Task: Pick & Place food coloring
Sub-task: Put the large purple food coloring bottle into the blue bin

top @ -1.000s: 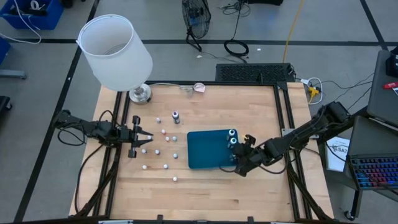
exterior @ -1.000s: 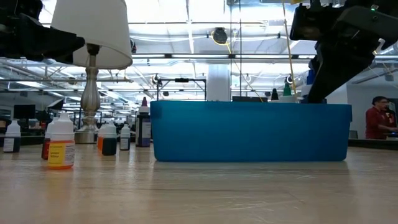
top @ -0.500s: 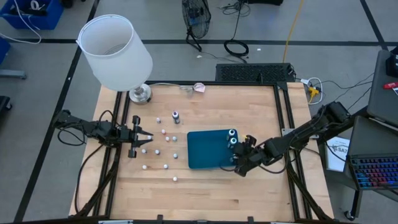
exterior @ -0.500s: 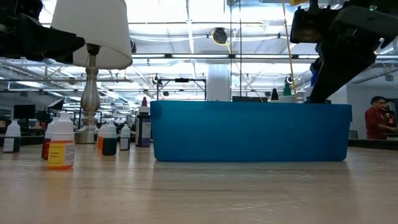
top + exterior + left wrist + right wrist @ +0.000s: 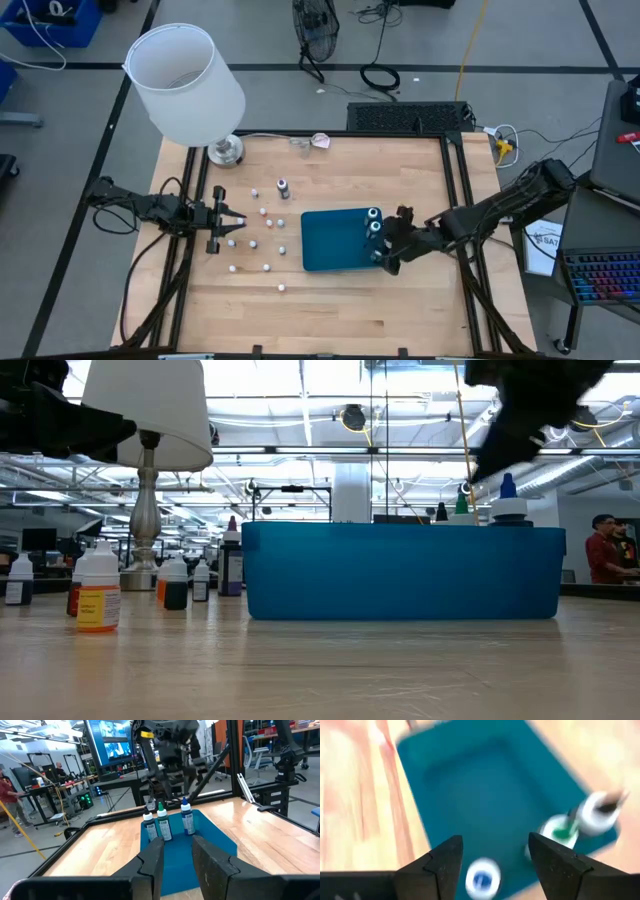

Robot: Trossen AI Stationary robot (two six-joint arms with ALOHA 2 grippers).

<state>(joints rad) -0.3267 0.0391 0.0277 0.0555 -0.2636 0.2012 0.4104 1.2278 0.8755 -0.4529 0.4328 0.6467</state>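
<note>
Three food coloring bottles stand upright inside the teal tray at its right end, on the wooden bench. Above that end hangs the right tool, its fingers apart and holding nothing. More bottles dot the bench left of the tray, near the left tool, fingers narrowly apart and empty. A lamp stands at the far left corner.

I'm seeing three food coloring bottles standing upright in the blue tray's right end, tipped black, green and blue; the other bottles are standing scattered on the wood left of it
</note>
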